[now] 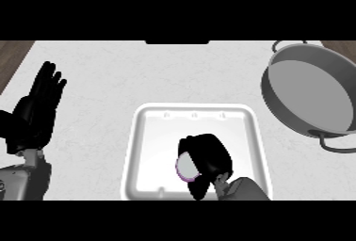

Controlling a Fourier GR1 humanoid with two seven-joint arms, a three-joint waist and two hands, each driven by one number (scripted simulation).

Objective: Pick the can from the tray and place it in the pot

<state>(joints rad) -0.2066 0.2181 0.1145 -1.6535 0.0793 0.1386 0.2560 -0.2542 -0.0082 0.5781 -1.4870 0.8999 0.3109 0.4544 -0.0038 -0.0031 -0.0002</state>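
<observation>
The can [185,167] sits inside the tray [195,109], toward its lower middle, and my right hand [208,154] is curled round it, so that only a pale end with a purple rim shows at the hand's nine o'clock side. I judge this to be the grasp before the lift; I cannot tell whether the can has left the tray floor. The pot [309,96] lies well apart, at about two o'clock from the can, tilted in the view with one handle near the top and one toward me. My left hand [35,113] rests open with fingers up at nine o'clock on the counter [104,80], clear of the work. The risks I see: my fingers hide most of the can, so I may be holding it off-centre and it could swing or slip as I raise it; a low carry toward two o'clock could catch the tray's raised edge or knock the pot's near wall and shove it; and letting go too high could make the can bounce or roll inside the pot.
</observation>
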